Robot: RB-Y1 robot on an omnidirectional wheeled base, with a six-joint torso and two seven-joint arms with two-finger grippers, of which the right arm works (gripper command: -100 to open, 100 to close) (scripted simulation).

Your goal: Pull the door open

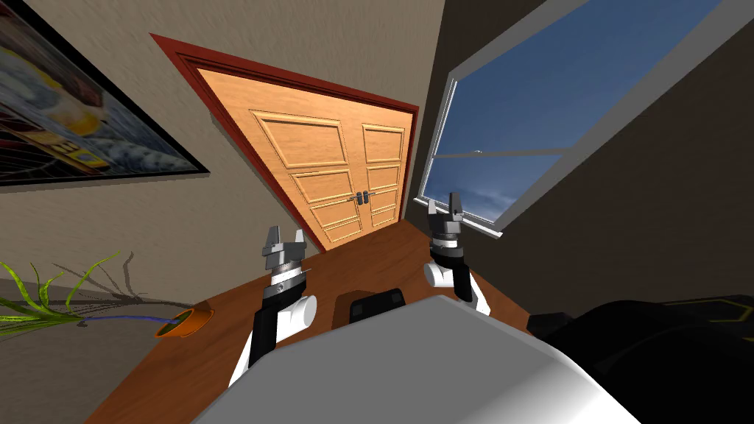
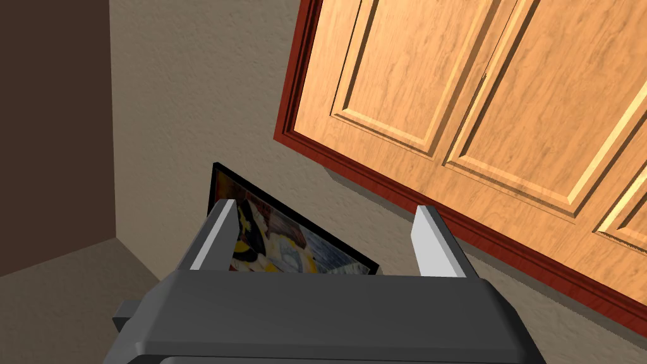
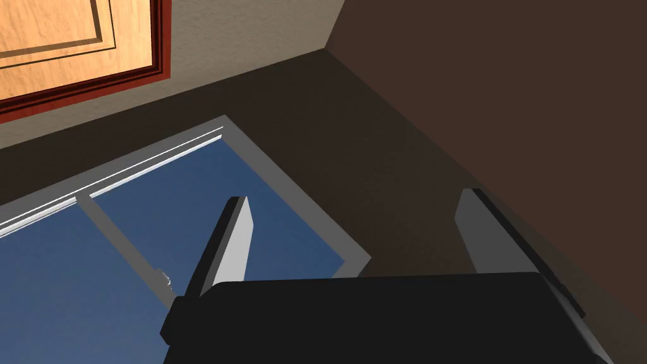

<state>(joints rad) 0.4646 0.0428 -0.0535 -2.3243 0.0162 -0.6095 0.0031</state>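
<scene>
Left end effector (image 1: 286, 234) and right end effector (image 1: 445, 200) stand wide, empty. Door (image 1: 331, 169) is shut, well ahead of both; its handles (image 1: 361, 197) are small. Risk: grip slips off a handle through poor alignment.

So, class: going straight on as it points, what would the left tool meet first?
Probably the beige textured wall, between the black-framed picture and the red-brown door frame, though depth is unclear.
</scene>
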